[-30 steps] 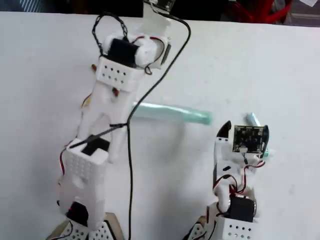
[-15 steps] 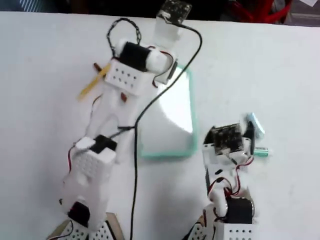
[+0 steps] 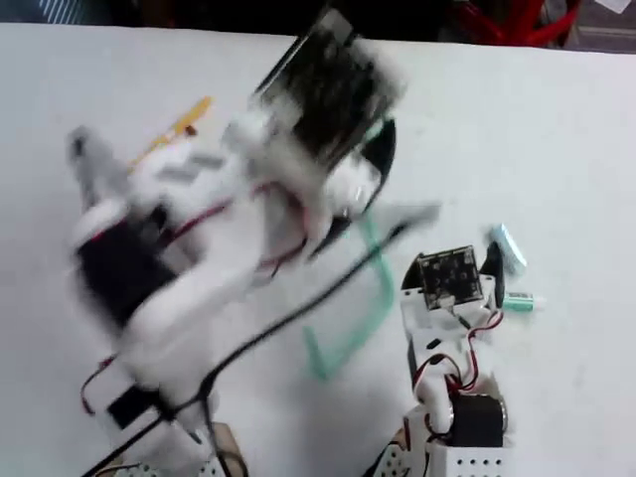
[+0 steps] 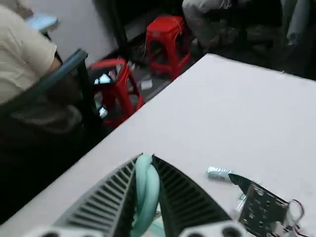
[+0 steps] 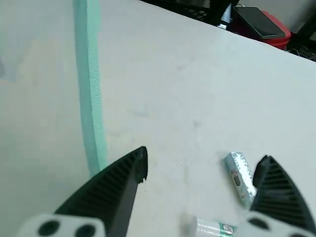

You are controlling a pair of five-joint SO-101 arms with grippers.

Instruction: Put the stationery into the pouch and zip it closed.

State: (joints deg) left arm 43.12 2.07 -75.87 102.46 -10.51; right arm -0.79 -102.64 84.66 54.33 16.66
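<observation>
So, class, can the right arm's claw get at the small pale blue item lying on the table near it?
Probably yes: the right claw is open over the small pale blue item, which lies uncovered on the table, and the pouch is off to one side.

The left arm has swung up and back from its stretch across the tabletop, its tool [image 4: 146, 160] clamped on the teal pouch [image 3: 316, 356]. The pouch, a second ago a thin strip and then lying flat, now hangs tilted. A yellow pencil [image 3: 179, 127] is uncovered. The right tool [image 5: 205, 158] has shifted slightly toward the pouch.
</observation>
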